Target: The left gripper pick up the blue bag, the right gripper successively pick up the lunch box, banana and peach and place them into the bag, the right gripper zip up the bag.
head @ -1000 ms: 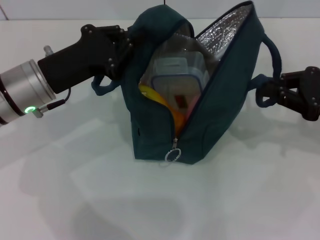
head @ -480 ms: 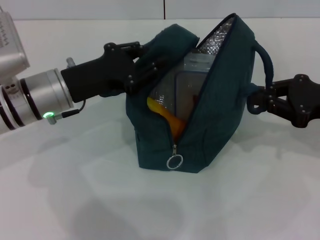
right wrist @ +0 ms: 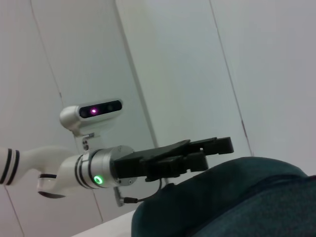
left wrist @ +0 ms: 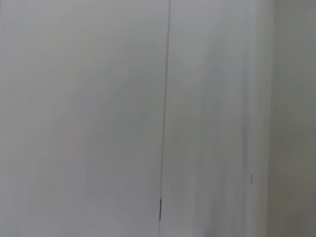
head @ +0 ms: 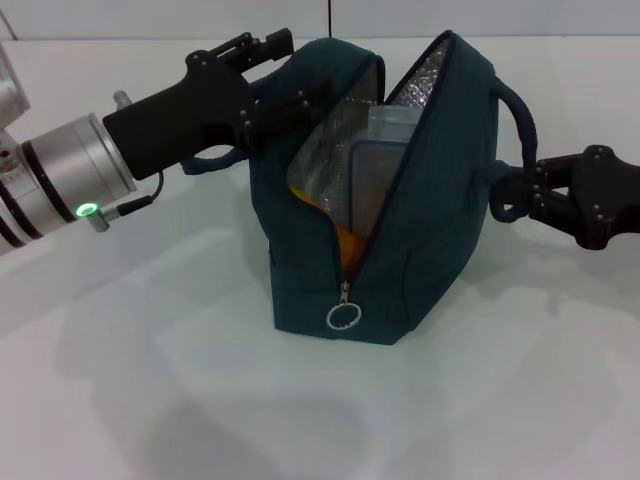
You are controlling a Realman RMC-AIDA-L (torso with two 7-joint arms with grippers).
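White table (head: 200, 400) fills the frame; the blue bag (head: 420, 230) stands at centre. Left gripper (head: 262, 72) fingers open at its upper-left flap, right gripper (head: 515, 195) fingers pinch a handle, spreading the mouth around the lunch box (head: 375, 165).

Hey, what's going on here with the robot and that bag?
The robot is packing a blue bag standing on a white table. The left gripper opens at the bag's upper-left edge, the right gripper grips a handle. The lunch box and something yellow-orange, likely the banana, sit inside. The zipper pull is at the bottom, so the bag is still open.
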